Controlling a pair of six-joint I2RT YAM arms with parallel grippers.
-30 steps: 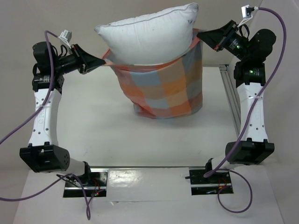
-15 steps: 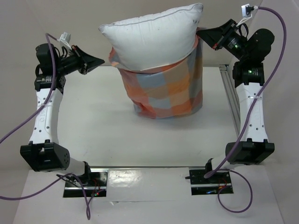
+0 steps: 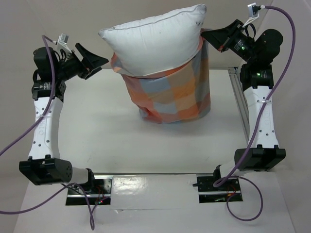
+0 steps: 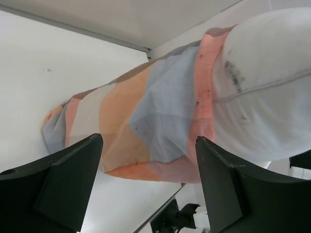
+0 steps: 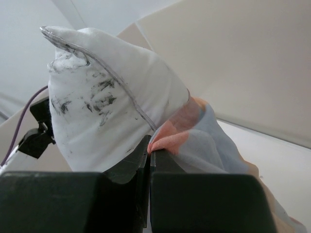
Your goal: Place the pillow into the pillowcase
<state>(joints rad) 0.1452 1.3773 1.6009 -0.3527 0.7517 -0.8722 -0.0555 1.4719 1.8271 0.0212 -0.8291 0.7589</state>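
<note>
The white pillow (image 3: 155, 43) stands with its lower half inside the checked pillowcase (image 3: 170, 94), which stands upright on the table; its upper half sticks out of the mouth. My left gripper (image 3: 97, 62) hangs open just left of the sack's rim, touching nothing. In the left wrist view its fingers (image 4: 73, 179) frame the pillowcase (image 4: 146, 121) and pillow (image 4: 272, 97) from a distance. My right gripper (image 3: 206, 37) is shut on the rim at the sack's upper right. The right wrist view shows the gripper (image 5: 149, 148) pinching an orange fold of pillowcase (image 5: 204, 141) beside the pillow (image 5: 107, 107).
An aluminium rail (image 3: 238, 97) runs along the table's right side beside the right arm. White table surface (image 3: 97, 126) lies in front and to the left of the sack. The arms' base plates (image 3: 214, 187) sit at the near edge.
The left gripper has let go of the pillowcase rim and opened wide. The rim's left side has dropped back against the pillow. The right gripper keeps its hold.
</note>
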